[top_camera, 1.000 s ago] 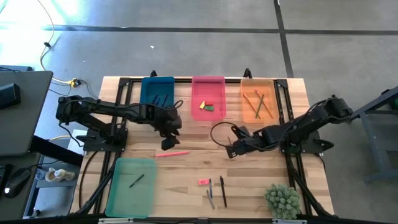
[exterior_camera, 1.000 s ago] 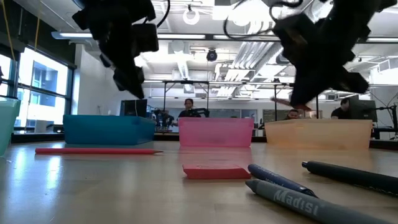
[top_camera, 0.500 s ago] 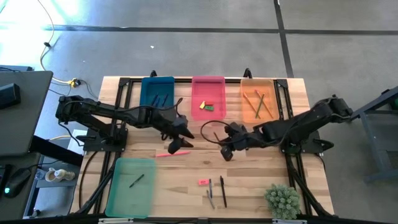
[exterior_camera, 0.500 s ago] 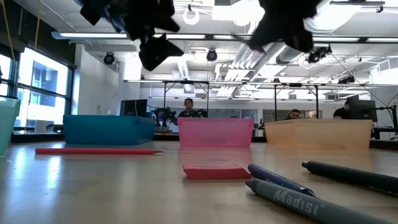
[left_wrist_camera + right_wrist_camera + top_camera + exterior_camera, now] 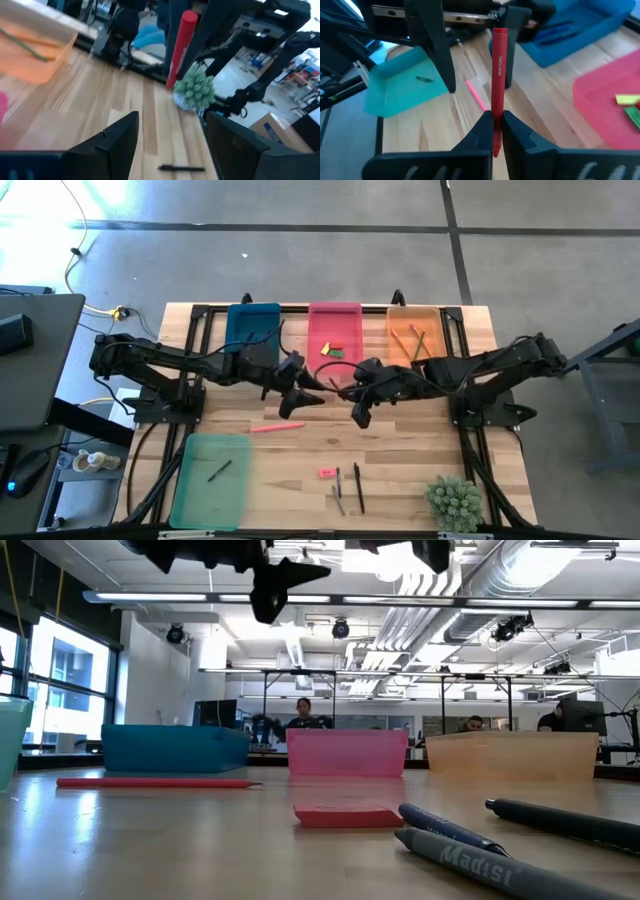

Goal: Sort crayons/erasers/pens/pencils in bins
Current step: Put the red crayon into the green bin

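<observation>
My right gripper (image 5: pixel 493 130) hangs over the table's middle (image 5: pixel 358 408), shut on a red crayon (image 5: pixel 499 75). The same crayon (image 5: pixel 182 45) shows in the left wrist view. My left gripper (image 5: pixel 308 393) faces it from the left, open and holding nothing (image 5: pixel 170 145). A pink pencil (image 5: pixel 277 427), a pink eraser (image 5: pixel 327 472) and dark pens (image 5: pixel 347 489) lie flat on the wood. The blue bin (image 5: pixel 252 330), pink bin (image 5: pixel 334 335) and orange bin (image 5: pixel 415 340) stand along the far edge. The green bin (image 5: pixel 212 480) sits near left. My right gripper pinches the red crayon near one end (image 5: pixel 496 112) between its two fingers. The rest of the crayon sticks up from the fingertips, crosswise to the fingers. The crayon is lifted clear of the table.
A small green plant (image 5: pixel 455 502) stands at the near right corner. The pink bin holds a yellow and a green eraser (image 5: pixel 332 350); the orange bin holds pencils (image 5: pixel 414 345). A dark crayon (image 5: pixel 220 470) lies in the green bin. People sit in the room behind (image 5: pixel 302 712).
Both grippers have risen. My right gripper, still shut, has climbed out of the top of the low view, gone a little toward the table's left and rolled. My left gripper has tipped from pointing down to nearly level and swung toward the right, staying open.
</observation>
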{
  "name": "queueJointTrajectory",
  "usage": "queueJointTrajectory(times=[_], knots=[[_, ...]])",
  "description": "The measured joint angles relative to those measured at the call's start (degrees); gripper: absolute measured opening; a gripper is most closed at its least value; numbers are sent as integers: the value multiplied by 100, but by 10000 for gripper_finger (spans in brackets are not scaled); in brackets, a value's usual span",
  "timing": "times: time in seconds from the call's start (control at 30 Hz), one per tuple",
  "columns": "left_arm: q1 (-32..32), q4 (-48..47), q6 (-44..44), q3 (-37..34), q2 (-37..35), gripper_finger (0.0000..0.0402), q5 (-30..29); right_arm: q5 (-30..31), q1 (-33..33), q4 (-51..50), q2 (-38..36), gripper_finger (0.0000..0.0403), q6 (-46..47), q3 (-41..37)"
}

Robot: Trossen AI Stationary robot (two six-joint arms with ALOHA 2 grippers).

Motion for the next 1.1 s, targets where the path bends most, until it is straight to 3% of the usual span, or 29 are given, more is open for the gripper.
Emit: queueJointTrajectory(times=[0.37,0.77,1.1], knots=[[-31,802,-252,0,0,223,21,-498,-164,303,7,3,-271,63],[-29,1561,-315,0,0,221,-281,-500,-164,303,11,3,-249,63],[-16,1557,-117,0,0,152,-467,-722,-394,386,13,3,-8,63]])
